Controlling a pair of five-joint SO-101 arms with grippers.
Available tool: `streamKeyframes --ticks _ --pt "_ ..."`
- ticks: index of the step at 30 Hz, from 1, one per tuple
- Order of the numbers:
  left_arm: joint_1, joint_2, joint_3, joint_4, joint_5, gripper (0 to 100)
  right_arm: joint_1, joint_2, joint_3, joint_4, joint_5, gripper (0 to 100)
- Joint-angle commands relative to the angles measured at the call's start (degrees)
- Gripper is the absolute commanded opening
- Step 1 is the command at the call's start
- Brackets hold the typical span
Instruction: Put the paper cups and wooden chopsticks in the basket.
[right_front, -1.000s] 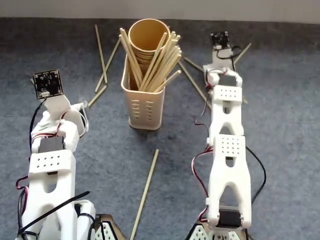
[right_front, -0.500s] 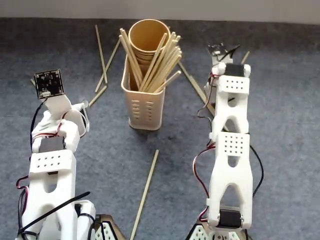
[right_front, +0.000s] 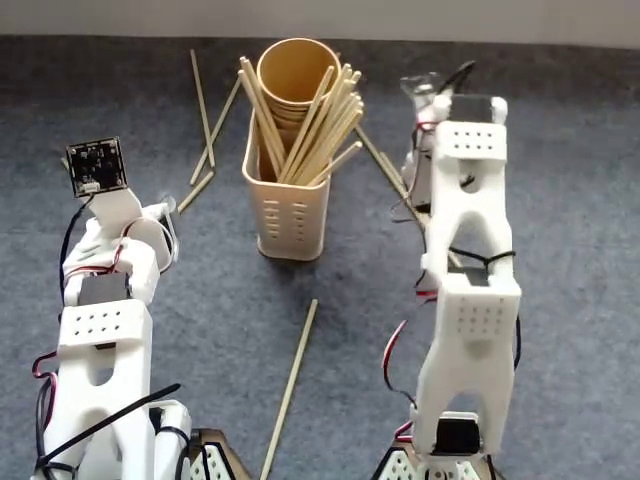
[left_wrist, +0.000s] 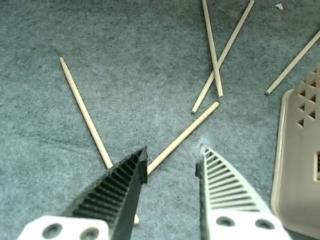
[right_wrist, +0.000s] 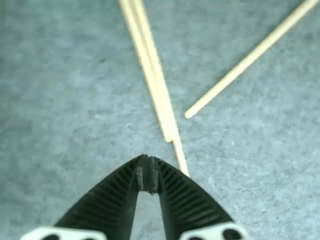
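Left hand (left_wrist: 172, 152): open and empty, hanging over a slanted chopstick (left_wrist: 182, 136) on the grey surface (left_wrist: 75, 30).
Left risk: a longer chopstick (left_wrist: 85, 112) ran under the black finger. Closing there could have nipped both or rolled one away.
Left surroundings: a crossed pair (left_wrist: 215, 55) lay farther off, near the basket corner (left_wrist: 295, 150).
Basket (right_front: 288, 215): upright between the arms, holding the stacked paper cups (right_front: 295, 70) and a fan of chopsticks (right_front: 325, 125) leaning out over its rim.
Basket risk: tall and narrow, so a brushing arm could have tipped it or knocked the fan out.
Front chopstick (right_front: 290, 385): alone on the near side, apart from both arms.
Right hand (right_wrist: 148, 172): closed on nothing, its tips just beside the end of a doubled chopstick pair (right_wrist: 147, 70).
Right risk: shut, it would only have shoved the pair along. Grabbing both could have let one slip.
Right surroundings: a single chopstick (right_wrist: 250, 57) lay angled nearby, not in the way.
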Motion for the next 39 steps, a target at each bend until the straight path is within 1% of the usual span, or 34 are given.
streamKeyframes --ticks 1,6,8,12,14,20,27,28,29,30,31,33,35,39 --pt "0.7 -1.6 -0.2 -1.0 0.2 19 -1.0 -11.2 12.4 -7.2 4.0 0.6" --pt "0.6 -1.6 -0.2 -0.9 0.2 19 -0.8 -11.5 21.5 -25.2 7.3 1.8" --pt "0.7 -1.6 -0.2 -0.9 0.2 19 -0.8 -11.5 24.4 -30.4 7.9 6.6" --pt "0.8 -1.6 -0.2 -0.9 0.2 19 -1.2 -11.2 28.1 -33.3 12.4 20.2" --pt "0.8 -1.6 -0.2 -0.9 0.2 19 -1.5 -9.3 28.4 -32.9 13.4 21.8" --pt "0.8 -1.6 -0.2 -0.9 0.2 19 -1.5 -0.6 28.1 -33.4 13.7 21.6" --pt "0.8 -1.6 -0.2 -0.9 0.2 19 -2.9 1.0 25.9 -32.9 13.7 21.1" --pt "0.8 -1.6 -0.2 -0.9 0.2 19 -2.9 1.0 25.9 -32.9 13.7 18.5" --pt "0.8 -1.6 -0.2 -0.9 0.2 19 -2.9 1.0 25.9 -32.9 13.5 13.2" --pt "0.8 -1.6 -0.2 -0.9 0.2 19 -2.9 1.0 25.8 -32.9 13.3 5.3" --pt "0.8 -1.6 -0.2 -0.9 0.2 19 -2.7 1.0 25.7 -32.9 13.3 0.0" --pt "0.8 -1.6 -0.2 -0.9 0.2 19 -1.5 1.0 25.6 -32.8 13.2 2.9" --pt "0.8 -1.6 -0.2 -0.9 0.2 19 -0.3 0.7 25.5 -32.9 10.5 0.2" --pt "0.8 -1.6 -0.2 -0.9 0.2 19 4.4 -2.4 20.0 -31.8 2.3 0.6"
